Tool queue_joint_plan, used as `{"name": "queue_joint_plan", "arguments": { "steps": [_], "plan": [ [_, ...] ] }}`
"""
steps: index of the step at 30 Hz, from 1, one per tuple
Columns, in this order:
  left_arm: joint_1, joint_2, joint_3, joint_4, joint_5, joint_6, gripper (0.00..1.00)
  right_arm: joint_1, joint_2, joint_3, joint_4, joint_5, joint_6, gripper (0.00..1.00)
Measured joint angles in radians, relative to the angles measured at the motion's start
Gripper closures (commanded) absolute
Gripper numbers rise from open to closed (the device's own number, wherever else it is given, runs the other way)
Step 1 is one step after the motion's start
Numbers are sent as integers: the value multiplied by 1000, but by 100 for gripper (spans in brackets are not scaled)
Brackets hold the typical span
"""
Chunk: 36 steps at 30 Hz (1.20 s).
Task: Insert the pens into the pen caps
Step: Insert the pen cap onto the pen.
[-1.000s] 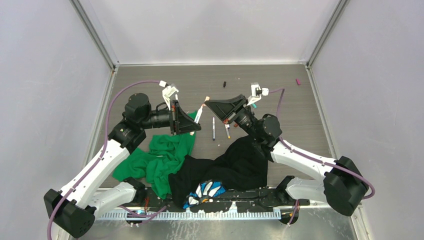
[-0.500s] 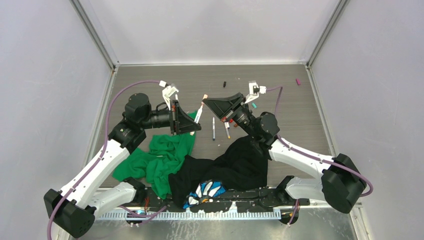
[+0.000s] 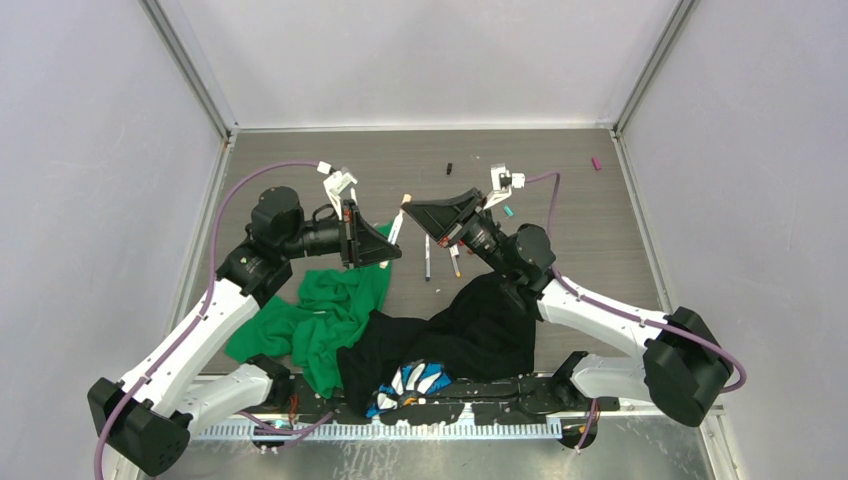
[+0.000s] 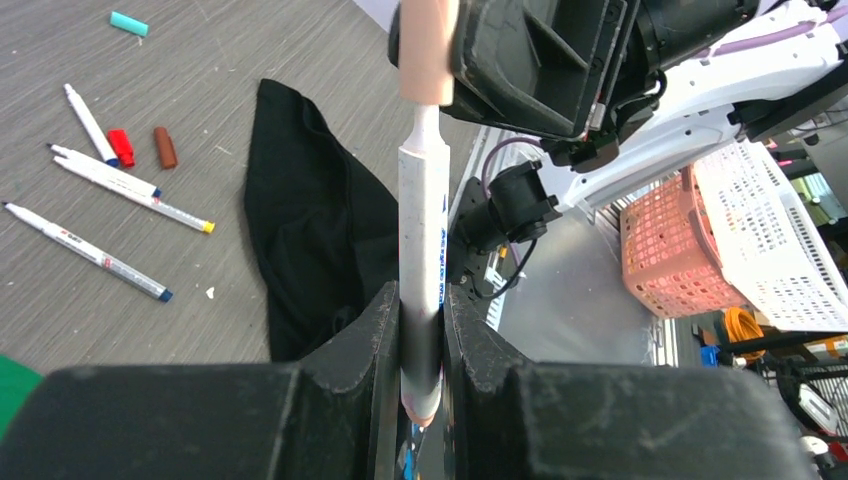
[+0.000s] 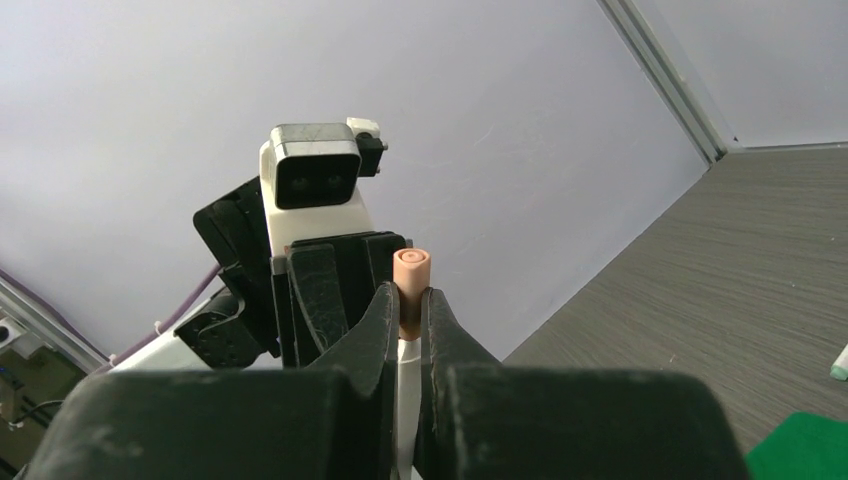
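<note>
Over the table middle: a white pen (image 3: 397, 228) is clamped in the left gripper (image 3: 392, 242) and a peach cap (image 3: 405, 199) is pinched by the right gripper (image 3: 410, 208), so the two can be mated in mid-air.
Left wrist, pen: it is held upright and its tip is sheathed by the cap, though the neck is still bare.
Left wrist, tabletop: loose pens (image 4: 105, 175), a red cap (image 4: 121, 147) and a teal cap (image 4: 129, 23) are seen beside a black cloth (image 4: 310, 220).
Right wrist, cap: it is gripped low on its sides and its end is exposed; seating is judged unfinished.

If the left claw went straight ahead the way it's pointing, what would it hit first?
Most likely the peach pen cap pinched in the right claw. The white pen held by the left claw points straight at the cap and seems to touch it, though depth is hard to judge.
</note>
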Motion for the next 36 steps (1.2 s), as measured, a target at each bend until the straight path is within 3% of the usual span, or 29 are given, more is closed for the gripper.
{"name": "queue_joint_plan", "arguments": {
  "steps": [10, 22, 36],
  "plan": [
    [-1, -1, 0, -43, -46, 15, 100, 26, -2, 0, -69, 5, -36, 100],
    [-10, -34, 0, -166, -137, 64, 100, 124, -11, 24, -201, 146, -102, 100],
    [-10, -81, -4, -241, -112, 124, 100, 131, -13, -4, -165, 68, -84, 98]
  ]
}}
